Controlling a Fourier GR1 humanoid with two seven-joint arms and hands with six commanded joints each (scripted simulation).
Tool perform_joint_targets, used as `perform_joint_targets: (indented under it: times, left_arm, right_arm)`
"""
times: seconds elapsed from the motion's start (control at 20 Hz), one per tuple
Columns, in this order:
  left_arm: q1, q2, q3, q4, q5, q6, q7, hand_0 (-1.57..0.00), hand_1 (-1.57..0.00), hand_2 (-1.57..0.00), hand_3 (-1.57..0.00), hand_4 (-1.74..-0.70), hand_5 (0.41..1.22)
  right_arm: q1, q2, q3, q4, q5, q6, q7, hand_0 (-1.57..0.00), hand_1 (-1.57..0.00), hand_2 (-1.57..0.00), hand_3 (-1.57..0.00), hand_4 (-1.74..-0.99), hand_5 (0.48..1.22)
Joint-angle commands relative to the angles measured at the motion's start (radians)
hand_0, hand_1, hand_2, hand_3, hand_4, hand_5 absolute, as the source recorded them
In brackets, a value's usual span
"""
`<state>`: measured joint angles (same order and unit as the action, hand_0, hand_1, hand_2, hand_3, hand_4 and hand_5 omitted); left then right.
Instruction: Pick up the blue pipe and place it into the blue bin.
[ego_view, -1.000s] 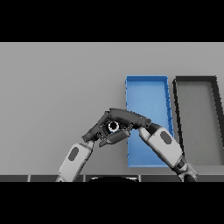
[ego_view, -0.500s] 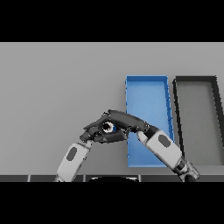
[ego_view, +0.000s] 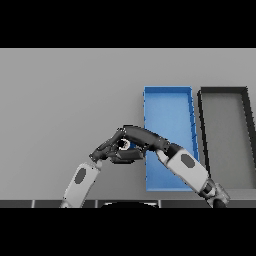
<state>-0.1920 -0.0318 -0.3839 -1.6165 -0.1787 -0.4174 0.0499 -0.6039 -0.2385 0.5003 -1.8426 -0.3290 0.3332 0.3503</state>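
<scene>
The blue pipe (ego_view: 124, 145) is seen end-on as a pale ring with a bit of blue, just left of the blue bin (ego_view: 168, 100). Both hands meet around it, and most of it is hidden between them. My left hand (ego_view: 106, 151) comes up from the lower left, with its thumb above the pipe and its fingers curled beneath it. My right hand (ego_view: 142, 136) reaches in from the lower right across the bin's left wall, its fingers curved over the top of the pipe.
A black bin (ego_view: 224, 92) stands directly right of the blue bin. My right forearm (ego_view: 186, 167) lies over the near half of the blue bin. Grey table (ego_view: 65, 100) spreads to the left and back.
The two hands and the pipe have shifted slightly left, away from the bin's wall. The right hand's fingers have closed further over the pipe.
</scene>
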Motion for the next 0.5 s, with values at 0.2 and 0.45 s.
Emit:
perform_joint_targets:
  times: [0.2, 0.45]
  left_arm:
    - [0.012, -0.015, -0.004, 0.001, -0.003, 0.012, 0.046, -0.06, -0.06, -0.06, -0.05, -0.96, 0.538]
    - [0.019, -0.007, -0.005, 0.022, -0.021, 0.018, 0.031, -0.02, -0.02, -0.02, -0.02, -0.92, 0.474]
  right_arm:
    - [0.008, 0.004, 0.001, -0.001, -0.027, -0.011, -0.006, -1.57, -1.57, -1.57, -1.57, -1.741, 1.22]
    - [-0.044, 0.015, -0.052, -0.011, -0.195, -0.059, 0.058, -1.57, -1.57, -1.57, -1.57, -1.741, 1.221]
